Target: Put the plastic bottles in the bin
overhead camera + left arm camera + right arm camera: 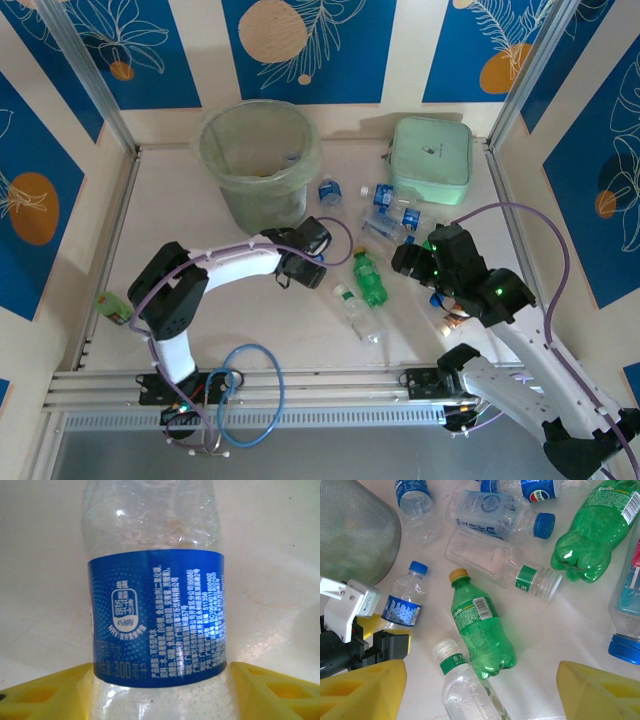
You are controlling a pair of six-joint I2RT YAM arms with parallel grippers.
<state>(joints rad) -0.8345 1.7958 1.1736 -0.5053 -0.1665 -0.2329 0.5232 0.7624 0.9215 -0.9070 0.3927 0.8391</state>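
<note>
The left gripper (160, 687) is closing on a clear blue-labelled bottle (157, 625) between its yellow fingers (45, 692), the bottle lying on the table near the bin (235, 195) with its cap pointing away from the wrist, while the right gripper (480, 680) is hovering spread wide and empty over a green bottle (480, 630) among other loose bottles.

Top external: fixed, high behind the arm bases, pitched down over the whole tabletop (300, 330). Left wrist: pitched steeply down, very close on a blue-label bottle (157, 625) between the left tool (160, 685) fingers. Right wrist: higher, looking down on the scatter (overlaps top external at the green bottle (480, 630), and catches that blue-label bottle too).
</note>
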